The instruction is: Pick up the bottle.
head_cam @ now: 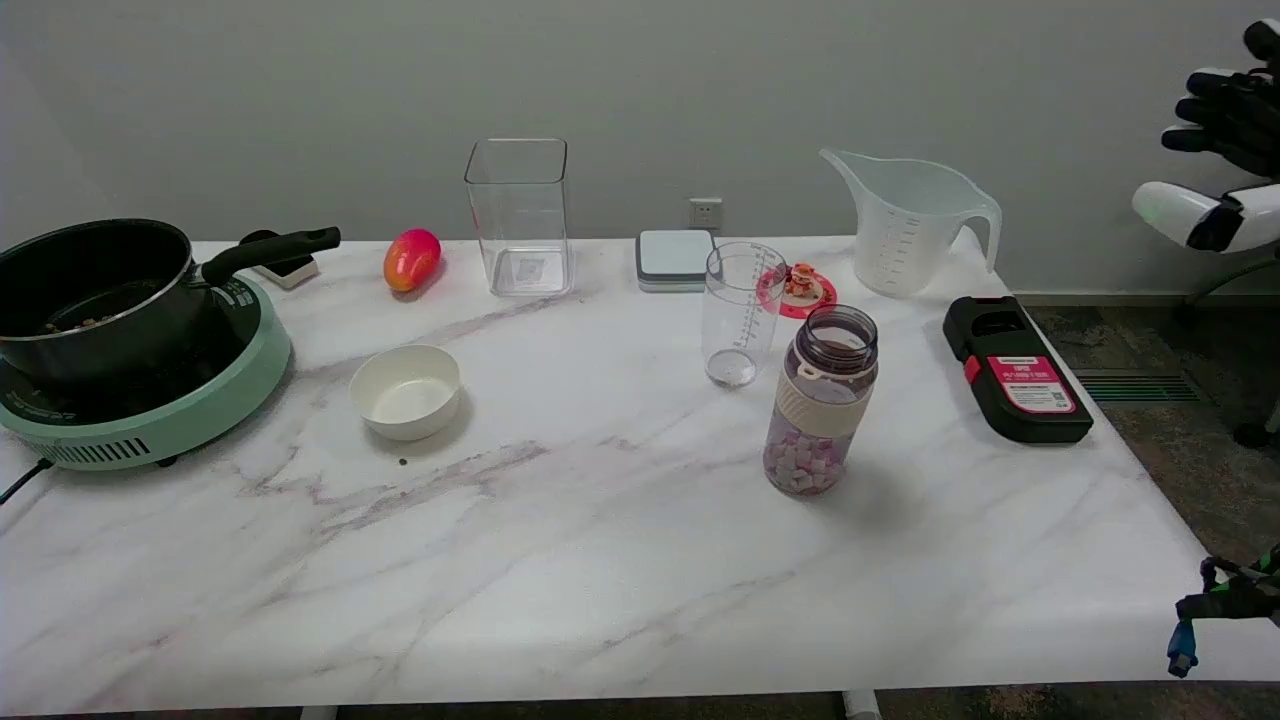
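Note:
The bottle [821,402] stands upright and uncapped on the marble table [600,560], right of centre. It is clear purple-tinted plastic with a beige band around its middle and pink and white pieces in its lower part. My right hand [1230,115] hangs in the air at the picture's upper right, beyond the table's right edge and far from the bottle. Its dark fingers point left, apart from one another, with nothing in them. Its white thumb [1195,215] shows just below.
A clear measuring cup [742,314] stands just behind-left of the bottle. A black and red device [1015,370] lies to its right, with a large jug [915,220] behind. A white bowl [406,391], a pot on a green cooker [130,345], a tall clear container [519,217] and a mango [411,259] are on the left.

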